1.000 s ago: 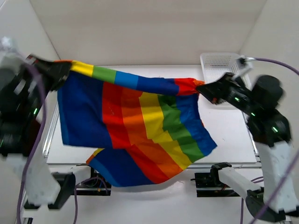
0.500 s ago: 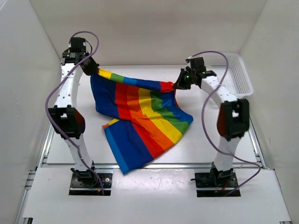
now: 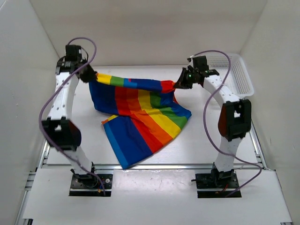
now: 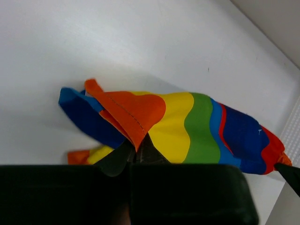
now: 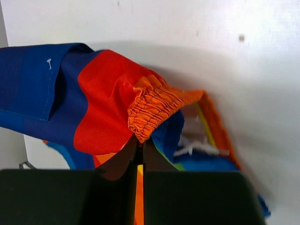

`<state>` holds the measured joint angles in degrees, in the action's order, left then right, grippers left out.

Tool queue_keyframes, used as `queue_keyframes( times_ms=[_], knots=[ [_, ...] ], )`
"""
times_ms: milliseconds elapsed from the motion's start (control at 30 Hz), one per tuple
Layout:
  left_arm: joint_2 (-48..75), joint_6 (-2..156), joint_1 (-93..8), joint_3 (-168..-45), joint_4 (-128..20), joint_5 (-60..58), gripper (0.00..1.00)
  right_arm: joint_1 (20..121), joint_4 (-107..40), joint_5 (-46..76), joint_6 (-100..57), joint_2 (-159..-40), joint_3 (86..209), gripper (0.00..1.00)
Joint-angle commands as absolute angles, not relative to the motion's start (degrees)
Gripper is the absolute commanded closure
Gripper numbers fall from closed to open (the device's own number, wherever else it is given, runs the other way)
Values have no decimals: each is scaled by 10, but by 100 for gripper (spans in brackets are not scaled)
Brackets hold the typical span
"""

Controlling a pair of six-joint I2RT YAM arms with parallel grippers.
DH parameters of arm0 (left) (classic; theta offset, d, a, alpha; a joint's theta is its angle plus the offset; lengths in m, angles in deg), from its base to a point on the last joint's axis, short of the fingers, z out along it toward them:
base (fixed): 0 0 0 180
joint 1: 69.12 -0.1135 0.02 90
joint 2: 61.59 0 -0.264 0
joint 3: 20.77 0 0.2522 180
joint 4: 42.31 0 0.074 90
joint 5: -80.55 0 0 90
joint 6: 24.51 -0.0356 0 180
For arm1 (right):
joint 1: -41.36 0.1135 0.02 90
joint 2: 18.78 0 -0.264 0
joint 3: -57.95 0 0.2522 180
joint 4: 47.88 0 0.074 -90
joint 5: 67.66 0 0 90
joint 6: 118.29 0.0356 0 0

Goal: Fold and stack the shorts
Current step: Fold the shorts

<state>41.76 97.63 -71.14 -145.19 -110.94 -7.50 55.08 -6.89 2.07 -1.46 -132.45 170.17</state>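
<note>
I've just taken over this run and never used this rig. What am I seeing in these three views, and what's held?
These are two robot arms bolted at the near edge of a white table. The wide picture comes from a fixed camera above and behind them, so the left arm is on the left. The other two come from a camera on each wrist, looking past that arm's own black fingers. The left gripper and the right gripper are each shut on an end of the rainbow-striped shorts, holding their top edge stretched above the table while the lower part drapes onto it. The right wrist view shows that pinch on the gathered orange waistband. A white mesh basket sits at the far right corner.
</note>
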Motion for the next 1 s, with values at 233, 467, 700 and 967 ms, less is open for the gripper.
queue_keyframes(
  times_ms=[233,467,700,967],
  knots=[
    [29,1046,-633,-1065,-1114,-59,90,512,-41,38,-48,-1060,1424,100],
    [-134,1140,-524,-908,-1164,-49,90,482,25,79,-41,-921,1289,100],
    [-204,1174,-464,-836,-1185,7,90,477,65,108,14,-794,1181,100],
    [-161,1000,-447,-766,-1197,216,65,477,101,238,74,-720,1141,100]
  ],
)
